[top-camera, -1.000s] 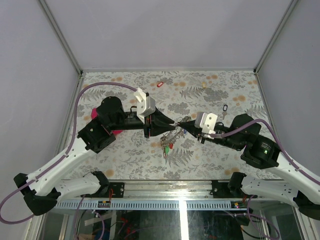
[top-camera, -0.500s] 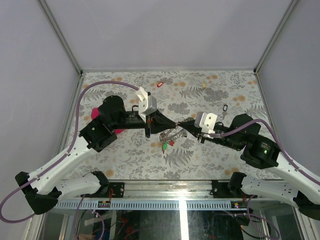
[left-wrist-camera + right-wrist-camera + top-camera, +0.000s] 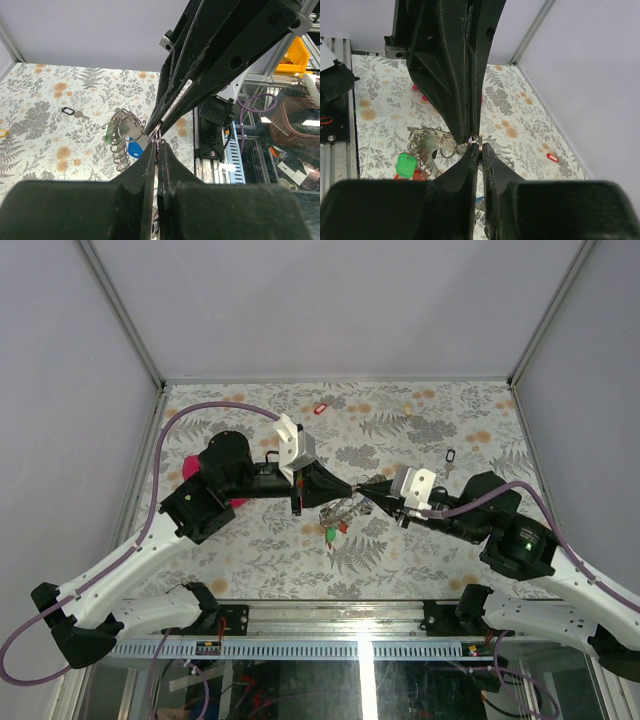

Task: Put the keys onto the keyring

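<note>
Since left pincer [image 3: 352,488] was clamped on keyring [image 3: 343,508] and right pincer [image 3: 365,493] sat barely parted, hold unclear, keyring could've twisted free, dumping keys [image 3: 406,164] on bench [image 3: 250,540].

A: What ringed the table [image 3: 260,540]?
B: Plain pale walls [image 3: 330,310], with metal corner posts [image 3: 118,310] at upper left and right.
A: And the tabletop?
B: A leafy floral print with orange blooms, evenly lit.
</note>
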You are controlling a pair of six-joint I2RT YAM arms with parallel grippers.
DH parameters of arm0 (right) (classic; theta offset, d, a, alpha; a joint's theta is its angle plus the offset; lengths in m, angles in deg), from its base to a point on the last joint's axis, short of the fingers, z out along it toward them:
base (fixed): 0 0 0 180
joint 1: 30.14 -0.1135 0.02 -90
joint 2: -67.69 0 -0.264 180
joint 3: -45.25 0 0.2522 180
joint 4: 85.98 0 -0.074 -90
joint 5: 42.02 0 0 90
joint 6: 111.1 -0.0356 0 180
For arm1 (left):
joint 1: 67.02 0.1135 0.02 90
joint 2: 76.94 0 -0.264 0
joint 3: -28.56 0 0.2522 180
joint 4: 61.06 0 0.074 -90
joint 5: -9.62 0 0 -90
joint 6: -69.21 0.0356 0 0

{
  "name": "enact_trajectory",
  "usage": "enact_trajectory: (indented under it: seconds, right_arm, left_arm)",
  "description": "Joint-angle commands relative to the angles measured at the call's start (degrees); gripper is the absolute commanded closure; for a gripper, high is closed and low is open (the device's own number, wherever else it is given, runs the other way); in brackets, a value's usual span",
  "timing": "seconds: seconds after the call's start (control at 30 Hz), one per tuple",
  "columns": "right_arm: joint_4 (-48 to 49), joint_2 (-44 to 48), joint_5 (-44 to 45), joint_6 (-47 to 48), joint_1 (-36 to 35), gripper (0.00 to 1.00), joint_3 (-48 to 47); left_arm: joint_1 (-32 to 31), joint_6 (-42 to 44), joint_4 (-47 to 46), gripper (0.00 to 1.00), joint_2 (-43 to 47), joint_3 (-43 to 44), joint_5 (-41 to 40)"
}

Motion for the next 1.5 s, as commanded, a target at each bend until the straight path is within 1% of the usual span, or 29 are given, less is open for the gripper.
enact_trajectory:
  seconds: [0.0,0.13,0.4,0.57,0.67,0.77,0.87,1.03,1.1,1.13,1.17,1.23,1.27,1.33,1.37,1.4,1.47]
  right_arm:
    - [8.4,2.2,1.3,-0.7,-0.3,0.83,0.1]
    - [9.2,3.1,1.9,-1.3,-0.3,0.77,0.9]
    - [9.3,4.7,4.1,-2.9,-0.3,0.72,1.7]
    - [8.4,5.8,6.8,-6.8,-0.3,0.69,2.1]
    - [3.0,4.3,8.1,-12.4,-0.3,0.66,-1.9]
    - [-3.0,1.6,7.7,-17.0,-0.3,0.63,-6.6]
    - [-7.3,-1.0,6.1,-18.2,-0.3,0.63,-10.0]
    - [-10.6,-5.2,3.7,-19.6,0.0,0.61,-15.5]
    - [-9.9,-5.9,0.6,-20.5,1.7,0.61,-16.1]
    - [-9.1,-6.0,-2.3,-21.5,4.0,0.60,-16.2]
    - [-8.5,-6.1,-6.7,-23.1,8.0,0.60,-16.2]
    - [-5.6,-6.1,-19.3,-28.2,17.9,0.60,-15.1]
    - [-3.0,-5.9,-27.2,-31.4,22.9,0.60,-13.5]
    - [4.5,-5.0,-36.7,-38.4,31.3,0.60,-9.3]
    - [8.1,-4.9,-40.6,-41.5,34.1,0.61,-7.4]
    - [11.2,-4.9,-43.1,-43.9,35.8,0.62,-5.8]
    - [13.7,-4.8,-44.5,-45.5,36.2,0.65,-4.1]
  left_arm:
    - [-0.2,0.1,-2.9,1.00,0.4,0.4,-1.1]
    - [-0.2,0.0,-3.0,1.00,0.4,0.4,-1.2]
    - [-0.2,-0.2,-2.9,1.00,0.4,0.3,-0.8]
    - [-0.1,0.1,-2.9,1.00,0.6,0.2,-1.0]
    - [-0.2,0.4,-2.9,1.00,1.0,0.0,-1.1]
    - [-0.1,0.5,-2.9,1.00,1.3,-0.1,-1.1]
    - [-0.1,0.6,-2.7,1.00,1.4,-0.1,-1.2]
    - [-0.1,0.5,-2.0,1.00,1.2,-0.1,-2.1]
    - [-0.1,0.5,-1.4,1.00,0.8,0.3,-2.0]
    - [-0.2,0.5,-1.3,1.00,0.6,0.5,-1.8]
    - [-0.1,0.5,-1.3,1.00,0.5,0.6,-1.7]
    - [-0.1,0.4,-1.4,1.00,0.4,0.7,-1.6]
    - [0.0,0.5,-1.5,1.00,0.5,0.7,-1.7]
    - [0.0,0.7,-1.3,1.00,0.5,0.8,-1.9]
    - [0.0,0.8,-1.1,1.00,0.7,0.8,-2.1]
    - [0.0,0.9,-0.9,1.00,0.8,0.8,-2.4]
    - [0.0,0.8,-0.6,1.00,1.1,0.8,-3.0]
